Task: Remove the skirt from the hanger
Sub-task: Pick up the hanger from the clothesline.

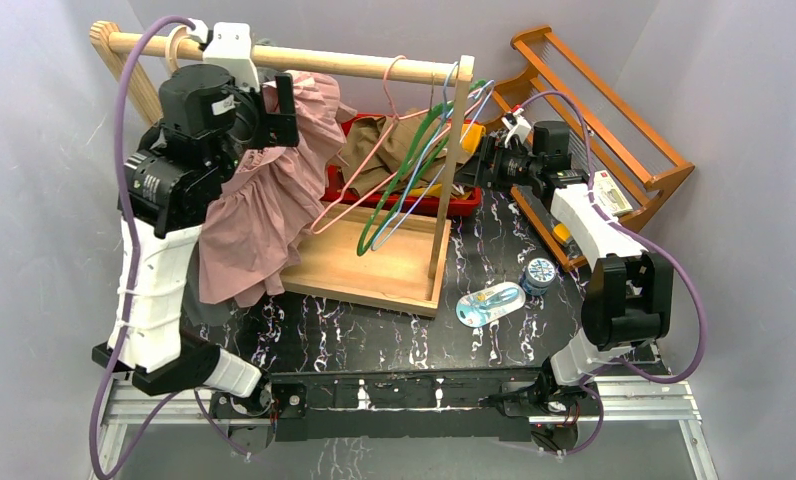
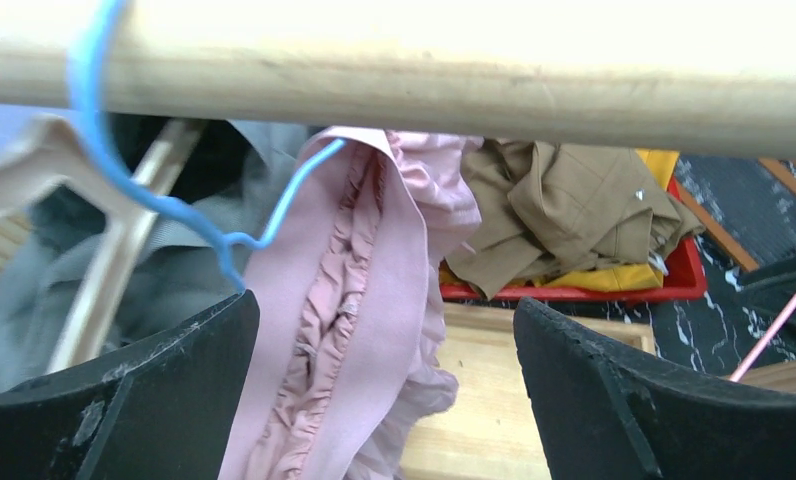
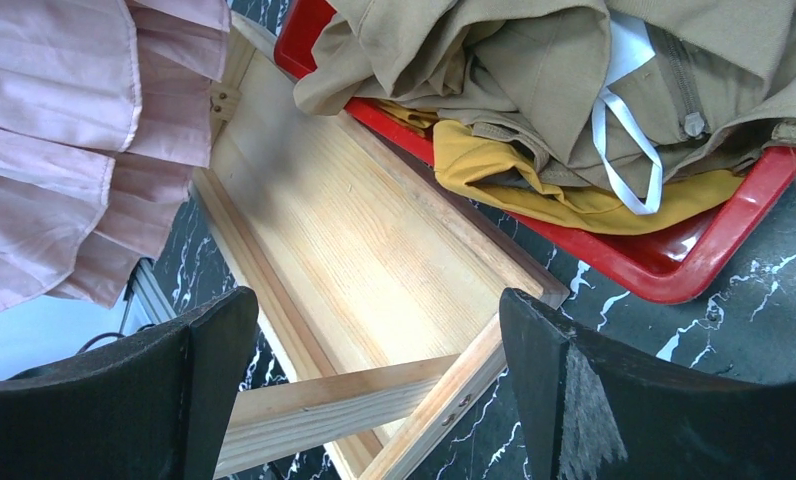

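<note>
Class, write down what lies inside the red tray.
A crumpled tan garment lies on top of a yellow garment in the red tray. They cover most of the tray's floor, so anything beneath them is hidden.

Soft, even light is filling all views; the wooden rail [image 2: 424, 80] at 12 o'clock is blurring and glaring pale.

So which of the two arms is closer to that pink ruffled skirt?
Left. The left arm's open fingers face the pink ruffled fabric skirt close up, below the wooden rail. The right arm's open fingers hang farther away, over the wooden base board near the red plastic tray.
</note>
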{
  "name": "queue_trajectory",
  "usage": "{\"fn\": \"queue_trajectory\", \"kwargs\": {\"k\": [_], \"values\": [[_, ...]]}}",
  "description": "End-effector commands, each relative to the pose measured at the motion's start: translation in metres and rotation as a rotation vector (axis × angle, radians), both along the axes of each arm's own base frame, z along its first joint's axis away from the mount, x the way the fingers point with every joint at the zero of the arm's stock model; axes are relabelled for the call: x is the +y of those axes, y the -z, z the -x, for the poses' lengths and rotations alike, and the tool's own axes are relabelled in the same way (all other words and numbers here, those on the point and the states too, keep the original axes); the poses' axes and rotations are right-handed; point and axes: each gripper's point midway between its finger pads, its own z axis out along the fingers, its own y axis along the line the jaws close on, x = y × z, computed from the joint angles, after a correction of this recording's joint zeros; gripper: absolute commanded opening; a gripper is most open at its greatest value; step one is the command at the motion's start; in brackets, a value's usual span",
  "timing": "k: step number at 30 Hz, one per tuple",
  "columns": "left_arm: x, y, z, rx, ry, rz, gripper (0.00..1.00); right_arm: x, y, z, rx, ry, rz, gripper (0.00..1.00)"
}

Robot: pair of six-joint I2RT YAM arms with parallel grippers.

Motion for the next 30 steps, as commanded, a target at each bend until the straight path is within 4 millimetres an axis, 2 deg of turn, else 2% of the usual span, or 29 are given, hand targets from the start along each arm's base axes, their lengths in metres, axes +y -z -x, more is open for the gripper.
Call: {"fn": "queue_trajectory", "kwargs": {"k": [1, 3, 8, 12, 19, 22, 25, 30], "values": [[0.03, -0.048, 0.025, -0.146, -0.067, 0.002, 0.98, 0.004, -0.014, -0.004, -0.05, -0.036, -0.024, 0.98], [0.03, -0.043, 0.02, -0.134, -0.081, -0.017, 0.98, 0.004, -0.014, -0.005, -0.051, -0.035, -0.024, 0.98], [0.032, -0.015, 0.002, -0.045, -0.133, -0.054, 0.98, 0.003, -0.015, -0.004, -0.054, -0.029, -0.018, 0.98], [0.038, -0.005, -0.007, -0.017, -0.141, -0.033, 0.96, 0.001, -0.016, -0.002, -0.059, -0.023, -0.009, 0.98], [0.048, 0.026, -0.021, 0.064, -0.132, 0.044, 0.75, 0.001, -0.019, 0.0, -0.068, -0.026, -0.011, 0.98], [0.045, 0.024, -0.022, 0.048, -0.113, 0.067, 0.61, 0.001, -0.021, 0.0, -0.073, -0.026, -0.01, 0.98], [0.043, 0.014, -0.023, 0.008, -0.1, 0.083, 0.52, 0.0, -0.022, 0.0, -0.074, -0.025, -0.011, 0.98], [0.033, 0.007, -0.028, -0.05, -0.047, 0.103, 0.43, 0.0, -0.021, 0.0, -0.07, -0.024, -0.009, 0.98]]}}
